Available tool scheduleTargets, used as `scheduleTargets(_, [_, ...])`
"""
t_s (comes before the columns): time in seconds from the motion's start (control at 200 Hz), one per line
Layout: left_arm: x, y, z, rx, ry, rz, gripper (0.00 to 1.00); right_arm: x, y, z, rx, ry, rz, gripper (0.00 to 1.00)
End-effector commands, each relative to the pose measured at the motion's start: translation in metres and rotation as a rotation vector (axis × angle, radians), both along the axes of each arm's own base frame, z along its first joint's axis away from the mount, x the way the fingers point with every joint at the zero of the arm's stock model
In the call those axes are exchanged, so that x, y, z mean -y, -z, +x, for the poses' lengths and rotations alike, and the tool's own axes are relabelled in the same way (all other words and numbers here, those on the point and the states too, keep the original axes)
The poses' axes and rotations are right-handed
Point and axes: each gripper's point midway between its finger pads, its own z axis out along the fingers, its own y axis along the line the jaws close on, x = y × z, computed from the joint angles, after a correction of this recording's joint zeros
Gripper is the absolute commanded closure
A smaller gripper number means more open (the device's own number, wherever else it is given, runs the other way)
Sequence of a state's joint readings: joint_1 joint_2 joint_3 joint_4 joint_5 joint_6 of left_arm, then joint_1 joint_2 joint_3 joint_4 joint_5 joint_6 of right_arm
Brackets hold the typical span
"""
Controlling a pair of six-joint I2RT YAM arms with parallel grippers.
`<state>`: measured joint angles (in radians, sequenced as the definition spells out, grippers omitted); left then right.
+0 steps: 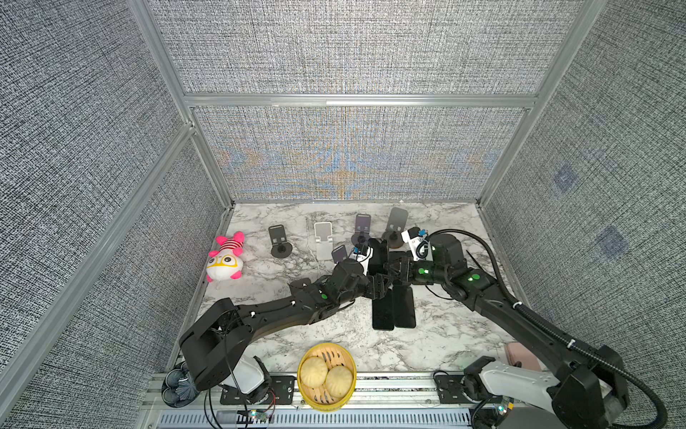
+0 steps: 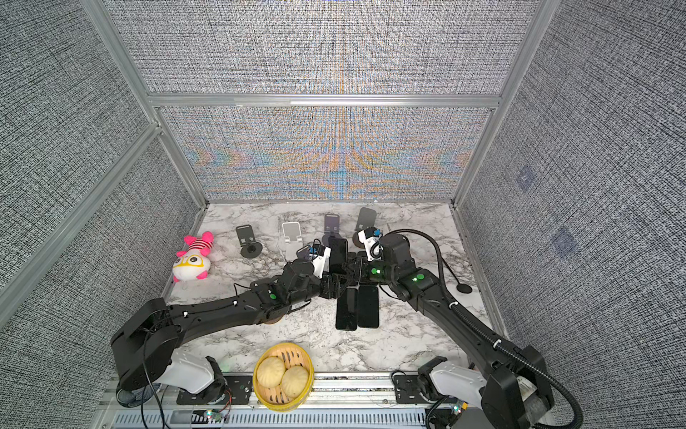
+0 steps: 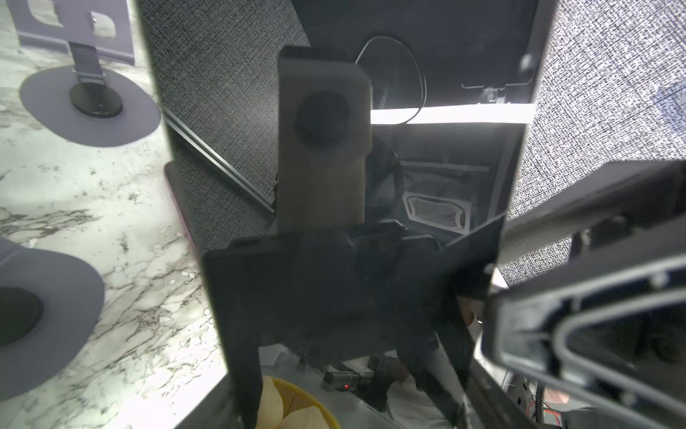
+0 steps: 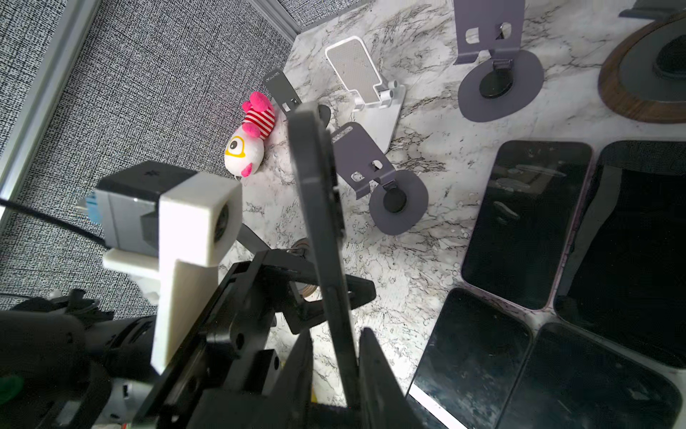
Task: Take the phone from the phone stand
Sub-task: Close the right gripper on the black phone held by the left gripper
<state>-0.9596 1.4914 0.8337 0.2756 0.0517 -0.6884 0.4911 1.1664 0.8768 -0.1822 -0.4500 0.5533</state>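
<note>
Phone (image 1: pixel 378 256), clear of every stand, is held on end above the middle of the table (image 1: pixel 445 334), with its long axis near vertical. We see the left gripper (image 1: pixel 378 286) open wide across it, a finger on each side edge. The right gripper (image 4: pixel 343 375) straddles it higher up with a sliver of gap on one side, so we judge that grip unfinished. Both arms meet at it, and the nearest stand (image 1: pixel 339 254), empty, lies just beside it on the left arm's side. Flat phones (image 1: pixel 393 312) lie just toward the table's front, which we judge the likely set-down spot. At the front edge, a steamer basket (image 1: pixel 326 346) holds two buns (image 1: pixel 313 371).
</note>
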Motion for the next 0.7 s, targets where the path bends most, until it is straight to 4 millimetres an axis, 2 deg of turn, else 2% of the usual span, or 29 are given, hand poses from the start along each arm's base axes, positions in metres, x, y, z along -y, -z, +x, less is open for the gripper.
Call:
scheduleTargets(0.0, [0.0092,-0.0188,0.0027,0.036,0.007,-0.068,0.42,-0.0022,-0.0082,0.0042,0.029,-0.001,0.019,0.78])
scheduleTargets(0.13, [0.0119,-0.0208,0.0010,0.035,0.015,-0.079,0.42,-0.0022,-0.0059,0.0058,0.029,-0.001,0.014,0.80])
scheduleTargets(0.26, [0.0131,-0.0199,-0.0012,0.029,0.020,-0.082,0.42,-0.0020,-0.0045,0.0072,0.032,0.005,0.014,0.89])
scheduleTargets(0.355, [0.0121,-0.0197,-0.0013,0.030,0.014,-0.082,0.42,-0.0010,-0.0045,0.0074,0.034,0.006,0.013,0.91])
scheduleTargets(0.49, [0.0112,-0.0180,-0.0008,0.028,0.007,-0.080,0.36,-0.0002,-0.0030,0.0066,0.032,0.005,0.008,0.95])
scheduleTargets(0.575, [0.0110,-0.0193,-0.0004,0.030,0.005,-0.084,0.27,0.0008,-0.0029,0.0068,0.034,0.005,0.005,0.95])
scheduleTargets(0.67, [0.0102,-0.0185,-0.0011,0.033,0.007,-0.078,0.03,0.0027,-0.0015,0.0073,0.034,0.008,0.000,0.96])
scheduleTargets(0.695, [0.0100,-0.0179,-0.0015,0.033,0.006,-0.073,0.01,0.0032,-0.0020,0.0074,0.037,0.008,-0.001,0.97])
